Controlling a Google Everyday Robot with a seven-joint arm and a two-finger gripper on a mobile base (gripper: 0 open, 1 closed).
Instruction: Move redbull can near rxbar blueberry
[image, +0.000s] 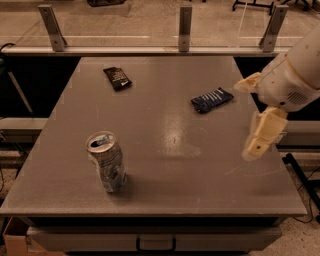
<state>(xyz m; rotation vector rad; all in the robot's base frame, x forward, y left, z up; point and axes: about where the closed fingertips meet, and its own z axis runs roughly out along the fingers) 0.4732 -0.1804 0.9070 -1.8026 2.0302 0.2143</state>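
The redbull can (106, 161), silver and blue with a dented body and an open top, stands upright near the front left of the grey table (165, 130). The rxbar blueberry (212, 100), a flat dark blue wrapper with pale stripes, lies at the right back of the table. My gripper (253, 111) hangs over the table's right edge, just right of and in front of the rxbar and far from the can. Its cream fingers (262, 133) are spread apart and hold nothing.
A black snack wrapper (117, 78) with pale print lies at the back left of the table. A rail with three metal posts (185, 27) runs behind the table. A drawer handle (156, 244) sits under the front edge.
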